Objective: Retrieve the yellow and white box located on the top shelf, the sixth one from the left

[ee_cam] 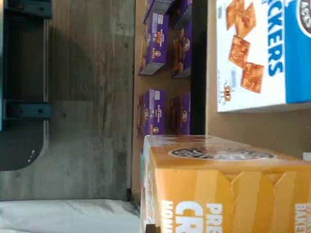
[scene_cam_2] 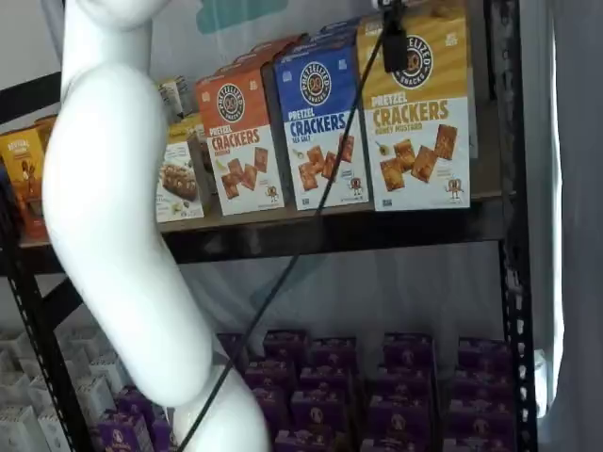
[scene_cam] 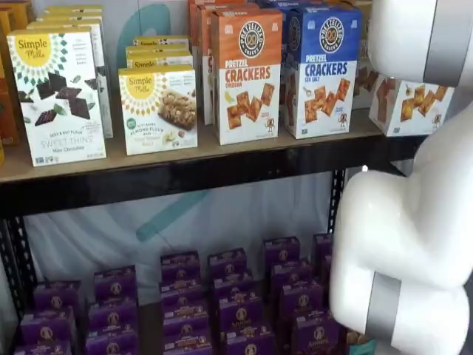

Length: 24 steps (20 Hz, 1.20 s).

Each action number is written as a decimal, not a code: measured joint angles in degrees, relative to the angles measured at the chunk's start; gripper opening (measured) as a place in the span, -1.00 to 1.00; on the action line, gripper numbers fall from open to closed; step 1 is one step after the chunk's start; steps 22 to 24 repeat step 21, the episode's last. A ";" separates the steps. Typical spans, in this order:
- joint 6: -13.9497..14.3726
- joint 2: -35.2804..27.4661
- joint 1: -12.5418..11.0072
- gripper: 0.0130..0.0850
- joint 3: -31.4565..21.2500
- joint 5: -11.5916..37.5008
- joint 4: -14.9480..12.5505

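The yellow and white box (scene_cam_2: 415, 113) stands at the right end of the top shelf (scene_cam_2: 330, 234), next to the blue box (scene_cam_2: 320, 132). In a shelf view only its white lower part (scene_cam: 410, 107) shows behind my white arm (scene_cam: 414, 244). The wrist view shows its yellow top (ee_cam: 228, 189) very close. My gripper (scene_cam_2: 394, 42) shows only as a black piece hanging from the top edge, in front of the box's upper part, with a cable beside it. I see no gap between fingers, and I cannot tell whether it is touching the box.
An orange box (scene_cam: 247, 74) and white Simple Mills boxes (scene_cam: 157, 107) stand further left on the top shelf. Several small purple boxes (scene_cam: 222, 303) fill the lower level. A black upright (scene_cam_2: 513, 235) stands just right of the yellow box.
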<state>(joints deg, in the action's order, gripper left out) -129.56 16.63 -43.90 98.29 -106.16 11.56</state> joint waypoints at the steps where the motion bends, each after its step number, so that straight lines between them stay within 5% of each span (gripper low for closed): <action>1: -0.15 0.83 -0.05 0.33 -0.79 -0.40 -0.33; 10: 0.60 9.65 1.78 0.33 -9.49 -3.76 -3.77; 24: 2.32 14.57 3.28 0.33 -14.64 -5.38 -3.65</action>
